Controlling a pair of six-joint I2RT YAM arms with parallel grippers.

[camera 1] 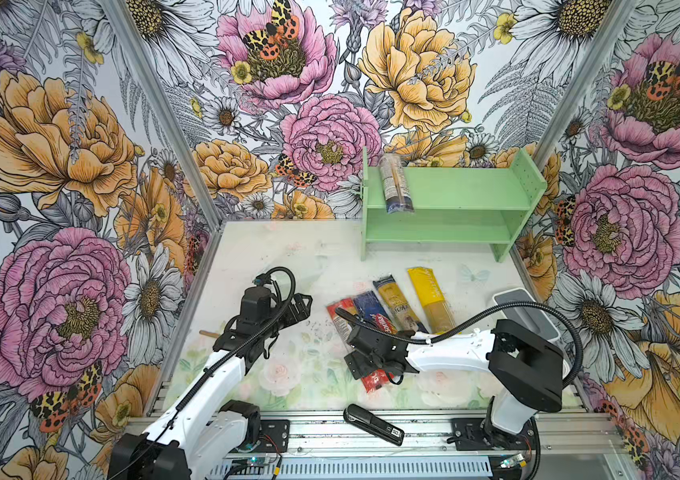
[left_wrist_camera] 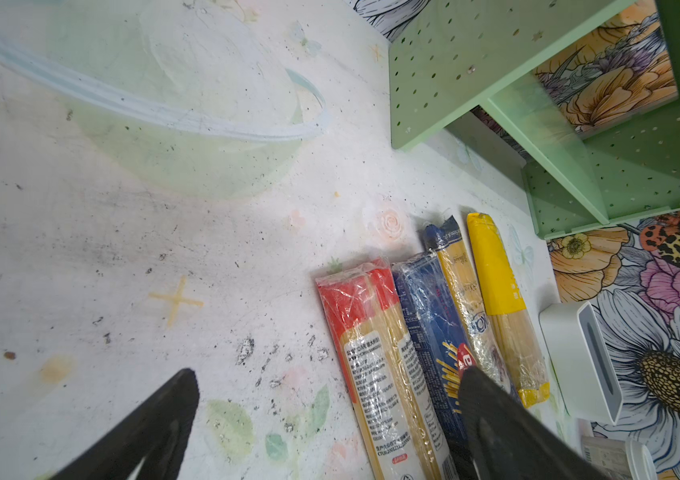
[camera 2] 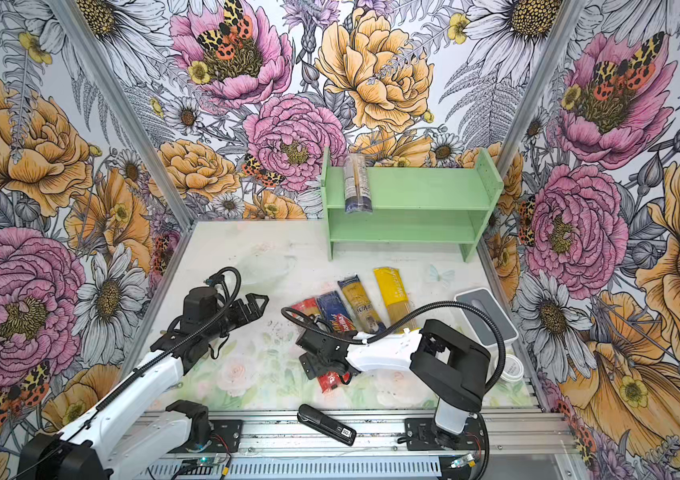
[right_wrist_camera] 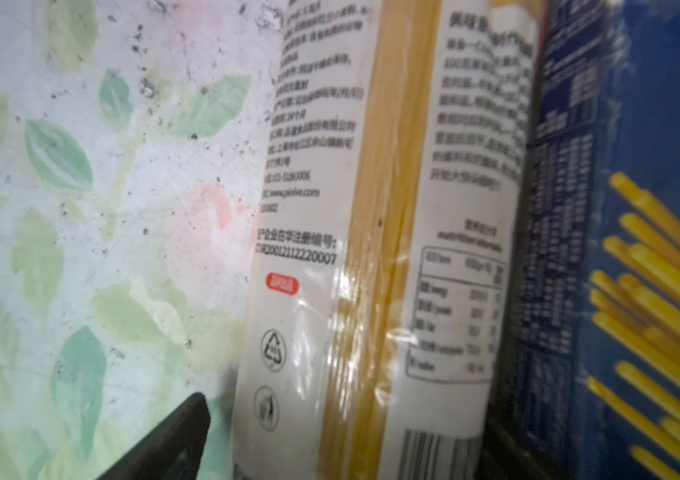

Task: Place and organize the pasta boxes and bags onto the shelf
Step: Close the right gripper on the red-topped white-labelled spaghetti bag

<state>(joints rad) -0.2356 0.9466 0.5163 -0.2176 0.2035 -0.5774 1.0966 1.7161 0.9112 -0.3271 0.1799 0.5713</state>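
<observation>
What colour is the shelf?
The shelf is pale mint green, seen best in both top views.

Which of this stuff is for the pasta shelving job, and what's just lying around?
Job: shelf; clear pack on its top tier; red-ended pack; Barilla pack; blue-gold pack; yellow pack.
Lying about: black stapler-like object; white-grey box.

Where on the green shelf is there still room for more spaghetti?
On the shelf, the top board is bare from the one pack at its left end to the right side panel. The lower board looks bare. The table in front is crowded: four packs lie side by side, the right gripper over the red one.
</observation>
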